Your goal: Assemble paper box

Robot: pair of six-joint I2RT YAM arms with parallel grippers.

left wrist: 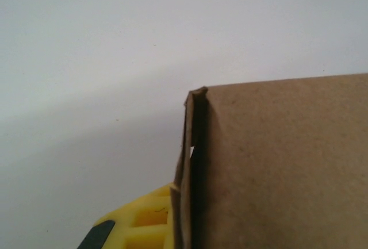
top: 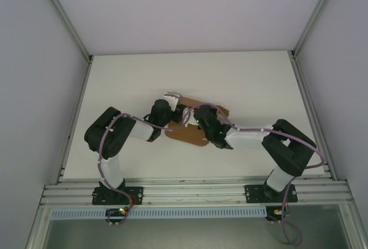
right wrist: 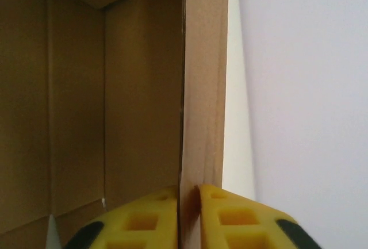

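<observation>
The paper box (top: 191,134) is lying partly folded near the middle of the white counter (top: 241,82), between the two arms, which are meeting over it from either side. In the right wrist view the right jaws are straddling the edge of an upright side wall (right wrist: 204,88). One yellow finger (right wrist: 138,223) is on the inner side and the other on the outer side, and the jaws are standing slightly open with the thin board loose between them. In the left wrist view the left jaws are sitting closed. One yellow finger (left wrist: 138,223) is showing against a folded-over flap (left wrist: 185,163) at the corner of a brown panel (left wrist: 282,163), and its partner is hiding behind the board, so I am judging rather than seeing that the flap is what they are gripping. The step in hand is looking like squaring a raised wall against its corner tab. Doing that well is going to call for light, even grips on both sides, with the wall steered upright along its crease and the tab guided flush into the corner rather than forced, because thin corrugated board is prone to buckling. Releasing either side before the fold is seating properly is risking the wall springing back.
</observation>
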